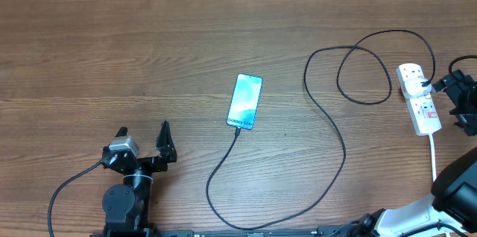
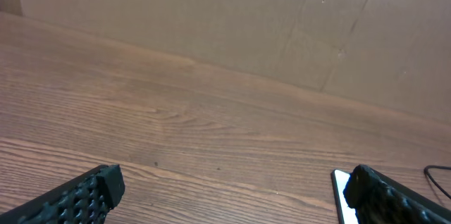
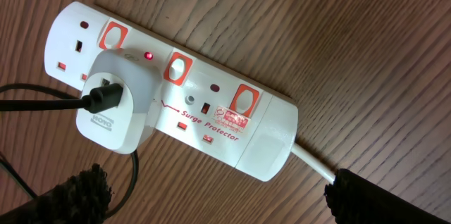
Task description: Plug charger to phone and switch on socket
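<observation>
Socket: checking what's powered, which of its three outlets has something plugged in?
The middle outlet: the white adapter with the charger sits in it; the end outlets are empty.

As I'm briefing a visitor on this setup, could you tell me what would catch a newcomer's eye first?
The lit phone mid-table stands out, with the black charger cable curling from its near end toward the right. There the white socket strip shows red switches and a glowing red light beside a white adapter.
</observation>
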